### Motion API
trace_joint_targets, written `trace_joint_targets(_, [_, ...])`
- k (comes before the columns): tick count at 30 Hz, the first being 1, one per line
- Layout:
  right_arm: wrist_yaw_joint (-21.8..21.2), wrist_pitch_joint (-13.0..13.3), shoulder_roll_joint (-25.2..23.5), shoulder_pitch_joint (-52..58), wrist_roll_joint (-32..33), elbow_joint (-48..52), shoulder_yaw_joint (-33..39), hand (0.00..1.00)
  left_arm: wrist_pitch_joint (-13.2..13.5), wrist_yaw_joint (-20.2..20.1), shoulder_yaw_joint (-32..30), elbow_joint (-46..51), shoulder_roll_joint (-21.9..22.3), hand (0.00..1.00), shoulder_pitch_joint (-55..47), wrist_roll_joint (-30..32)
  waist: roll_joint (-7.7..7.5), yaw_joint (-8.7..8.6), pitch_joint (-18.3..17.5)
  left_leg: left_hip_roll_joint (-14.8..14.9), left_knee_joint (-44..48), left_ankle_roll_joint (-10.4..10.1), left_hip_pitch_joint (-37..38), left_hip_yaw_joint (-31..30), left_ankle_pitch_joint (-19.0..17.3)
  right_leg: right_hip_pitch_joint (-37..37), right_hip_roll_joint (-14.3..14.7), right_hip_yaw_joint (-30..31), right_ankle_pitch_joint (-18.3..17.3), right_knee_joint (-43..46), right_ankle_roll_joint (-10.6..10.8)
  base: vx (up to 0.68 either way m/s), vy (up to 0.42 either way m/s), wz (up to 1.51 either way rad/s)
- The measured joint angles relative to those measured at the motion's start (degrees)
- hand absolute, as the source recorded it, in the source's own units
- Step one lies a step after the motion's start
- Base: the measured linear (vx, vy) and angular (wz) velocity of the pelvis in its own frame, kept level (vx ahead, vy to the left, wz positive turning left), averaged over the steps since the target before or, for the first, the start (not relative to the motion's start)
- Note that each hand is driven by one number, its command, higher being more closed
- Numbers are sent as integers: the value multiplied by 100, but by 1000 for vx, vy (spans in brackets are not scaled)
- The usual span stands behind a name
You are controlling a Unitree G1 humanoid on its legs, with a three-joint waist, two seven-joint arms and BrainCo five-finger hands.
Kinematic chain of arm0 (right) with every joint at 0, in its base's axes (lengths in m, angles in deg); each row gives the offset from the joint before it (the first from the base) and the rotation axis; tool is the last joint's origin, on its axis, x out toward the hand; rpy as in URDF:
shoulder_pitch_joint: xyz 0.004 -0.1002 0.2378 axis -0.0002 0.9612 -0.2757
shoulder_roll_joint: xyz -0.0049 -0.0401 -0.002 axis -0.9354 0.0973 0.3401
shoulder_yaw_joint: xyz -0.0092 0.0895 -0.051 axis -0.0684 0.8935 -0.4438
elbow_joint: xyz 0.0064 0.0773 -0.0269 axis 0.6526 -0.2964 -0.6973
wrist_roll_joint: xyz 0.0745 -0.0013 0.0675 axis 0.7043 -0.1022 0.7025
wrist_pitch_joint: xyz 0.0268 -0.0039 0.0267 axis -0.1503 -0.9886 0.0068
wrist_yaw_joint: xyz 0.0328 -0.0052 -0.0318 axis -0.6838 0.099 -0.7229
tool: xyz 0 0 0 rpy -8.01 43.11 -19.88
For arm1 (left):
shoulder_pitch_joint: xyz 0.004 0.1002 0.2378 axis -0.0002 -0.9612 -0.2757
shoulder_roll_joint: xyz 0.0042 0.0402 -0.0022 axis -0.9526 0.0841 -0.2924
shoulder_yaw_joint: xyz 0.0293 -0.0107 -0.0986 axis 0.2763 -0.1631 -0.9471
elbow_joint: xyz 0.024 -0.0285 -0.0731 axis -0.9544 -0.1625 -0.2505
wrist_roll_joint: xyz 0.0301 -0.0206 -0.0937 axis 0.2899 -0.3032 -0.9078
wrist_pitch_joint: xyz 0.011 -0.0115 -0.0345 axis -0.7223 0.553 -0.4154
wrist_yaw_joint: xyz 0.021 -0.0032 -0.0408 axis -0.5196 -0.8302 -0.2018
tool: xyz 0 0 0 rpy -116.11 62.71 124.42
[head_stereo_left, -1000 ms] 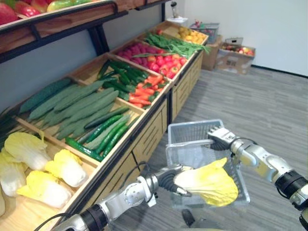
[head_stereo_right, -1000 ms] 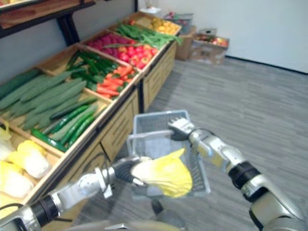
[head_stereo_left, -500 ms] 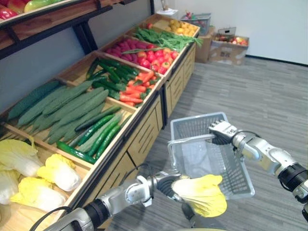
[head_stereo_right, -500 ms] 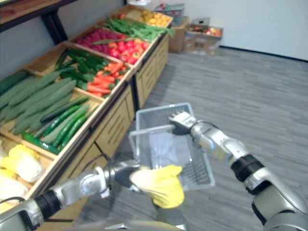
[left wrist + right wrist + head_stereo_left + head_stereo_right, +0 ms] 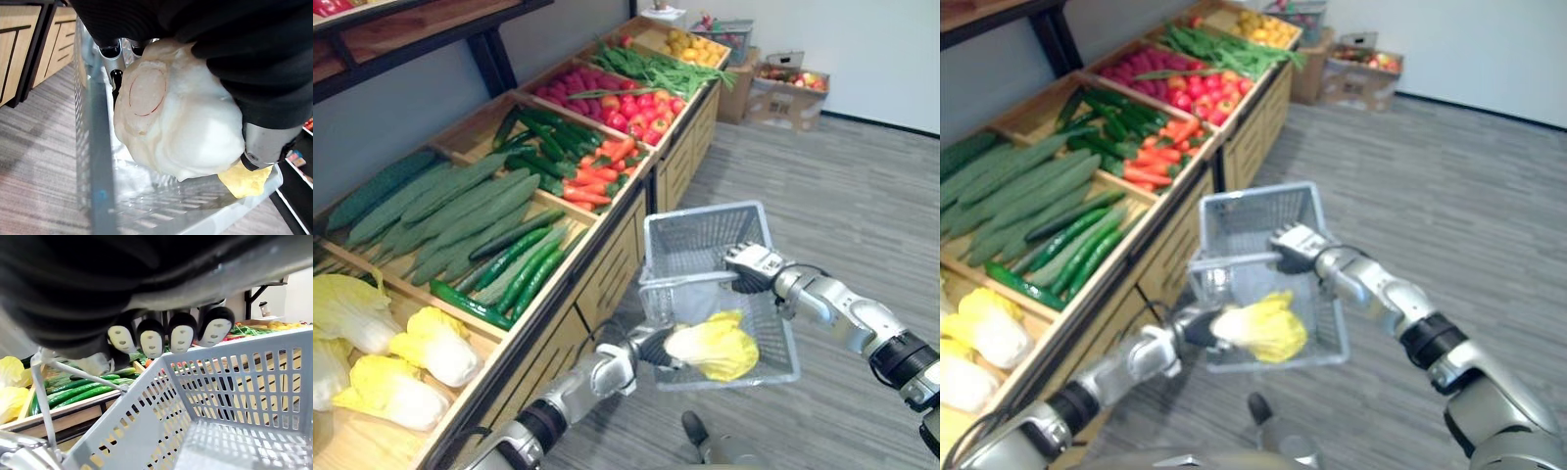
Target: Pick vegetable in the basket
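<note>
Step in hand: the placing of the vegetable is judged to be under way, with the pick from the stand already done.
Task's thing: a yellow-white cabbage (image 5: 713,350) is held at the near end of the grey mesh basket (image 5: 695,231), its leafy end inside the rim. Whether it rests on the bottom cannot be told.
Left robot hand (image 5: 651,345): fingers and thumb are closed round the pale stem end of the cabbage, as is shown in the left wrist view.
Right robot hand (image 5: 751,266): fingers are curled over the basket where the handle (image 5: 690,282) meets the rim, and the basket is carried clear of the floor (image 5: 822,176).
Surroundings: the basket is held just beside the produce stand (image 5: 607,264), near the cucumbers (image 5: 470,211).
Next move: the cabbage should be lowered until it is borne by the basket's bottom, then the left fingers opened and drawn out over the rim, while the basket is kept level.
Progress: judged close to done; release is all that is left.
</note>
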Motion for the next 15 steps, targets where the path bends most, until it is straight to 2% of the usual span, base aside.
trace_joint_targets(2, [-3,-22,0,222,1,145,251,100,-66,61,-235,0,257,100,4,-1,-10,64,7,5,2,-7,-3,-15,-9,0,-3,-17,-16,12,-20,-95,-50,4])
trace_joint_targets(3, [-7,-21,-1,316,2,223,333,100,-130,102,-286,0,371,0,16,0,-11,62,8,7,3,-7,-9,-40,-9,3,-9,-33,-19,17,-24,-83,-44,7])
trace_joint_targets(7, [-36,-9,-2,658,49,443,561,100,-279,173,-457,0,666,0,52,-1,-61,56,43,4,3,-2,-65,-154,-6,10,-66,-121,-19,16,-23,-81,-32,15])
trace_joint_targets(15, [-284,-12,-6,1061,52,443,727,100,-280,200,-574,55,969,0,130,-3,-83,107,107,-5,4,39,-193,-350,13,-5,-162,-255,-15,-12,-25,-68,-2,11])
